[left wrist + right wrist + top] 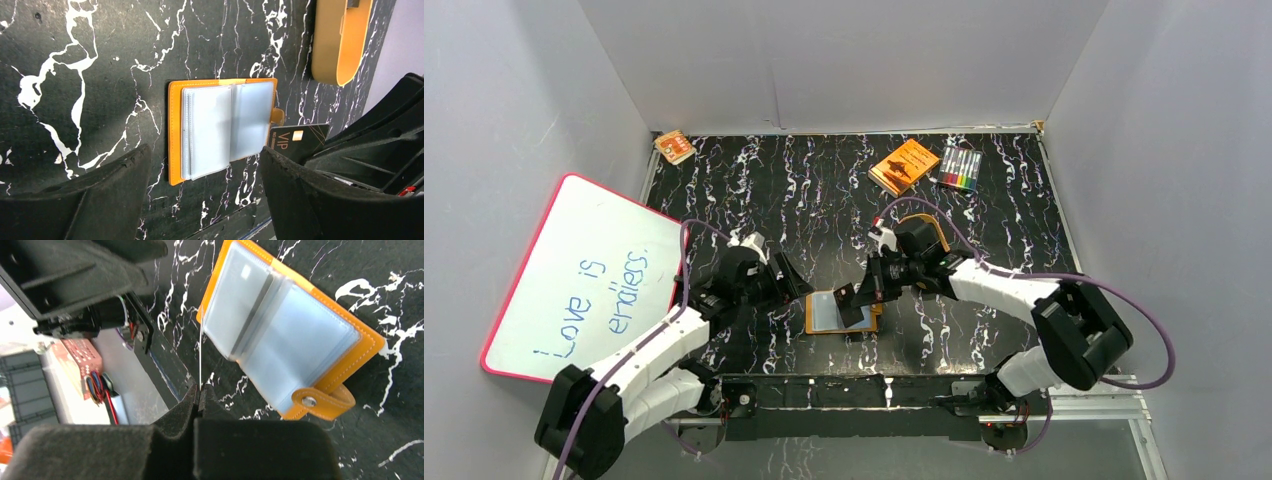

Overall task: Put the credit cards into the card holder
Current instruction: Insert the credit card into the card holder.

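Note:
The orange card holder lies open and flat near the table's front edge, its clear pale blue sleeves fanned out and its snap tab to one side. My right gripper is shut on a black card marked VIP and holds it on edge just above the holder's tab side. In the right wrist view the card shows only as a thin line rising from the shut fingertips. My left gripper is open and empty just left of the holder, its fingers wide apart.
A gold oval tray lies behind the holder, under the right arm. An orange book and a pack of markers are at the back right. A whiteboard leans at the left, and a small orange object sits in the back left corner.

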Controlling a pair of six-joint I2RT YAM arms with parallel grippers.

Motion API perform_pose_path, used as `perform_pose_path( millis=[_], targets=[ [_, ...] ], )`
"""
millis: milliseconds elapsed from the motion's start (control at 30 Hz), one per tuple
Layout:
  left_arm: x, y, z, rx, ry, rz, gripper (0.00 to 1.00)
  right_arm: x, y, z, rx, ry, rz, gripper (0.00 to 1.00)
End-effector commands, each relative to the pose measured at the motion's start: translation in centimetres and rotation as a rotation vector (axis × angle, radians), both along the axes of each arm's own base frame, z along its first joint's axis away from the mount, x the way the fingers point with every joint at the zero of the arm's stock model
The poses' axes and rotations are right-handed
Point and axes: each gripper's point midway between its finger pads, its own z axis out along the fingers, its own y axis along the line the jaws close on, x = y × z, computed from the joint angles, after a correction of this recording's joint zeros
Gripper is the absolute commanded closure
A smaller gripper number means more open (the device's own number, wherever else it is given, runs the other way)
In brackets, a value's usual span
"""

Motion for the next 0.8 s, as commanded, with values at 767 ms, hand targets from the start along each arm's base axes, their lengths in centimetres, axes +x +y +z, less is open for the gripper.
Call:
perform_pose_path(
  millis=[767],
  targets=[
    [-0.9,0.8,-3.9,0.047,0.141,0.058,0.30,1.8,1.0,-4.4,-0.069,0.141,-0.131,1.00]
  ],
)
